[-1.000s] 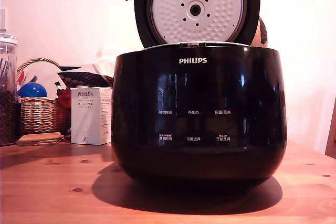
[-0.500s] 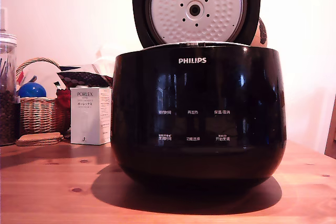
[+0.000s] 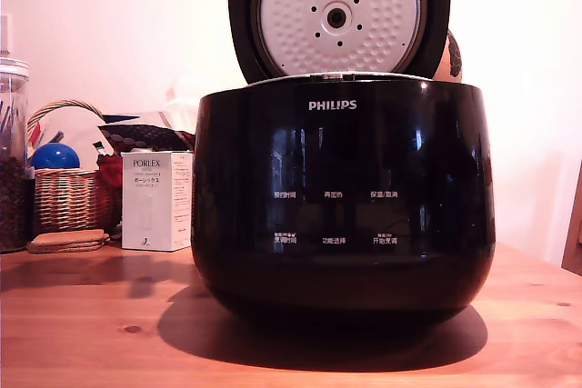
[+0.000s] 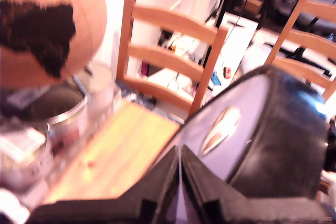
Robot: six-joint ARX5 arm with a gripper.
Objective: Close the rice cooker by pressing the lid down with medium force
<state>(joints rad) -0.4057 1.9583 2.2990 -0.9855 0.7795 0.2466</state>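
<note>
The glossy black rice cooker (image 3: 344,197) with its white PHILIPS logo fills the middle of the exterior view. Its lid (image 3: 338,14) stands open and upright behind the pot, showing the white dimpled disc and dark centre knob. The arm does not show in the exterior view. In the wrist view my gripper (image 4: 180,174) is shut with nothing between its black fingers, just behind the lid's shiny outer shell (image 4: 268,129). I cannot tell whether it touches the lid.
On the wooden table (image 3: 91,315), at the exterior view's left, are a white box (image 3: 156,199), a wicker basket (image 3: 65,193), a glass jar (image 3: 13,161) and cork coasters (image 3: 68,241). The wrist view shows wooden chairs (image 4: 168,56) behind the table.
The arm and its cables at the upper left of the exterior view have risen out of the picture. The lid and cooker stay as they were.
</note>
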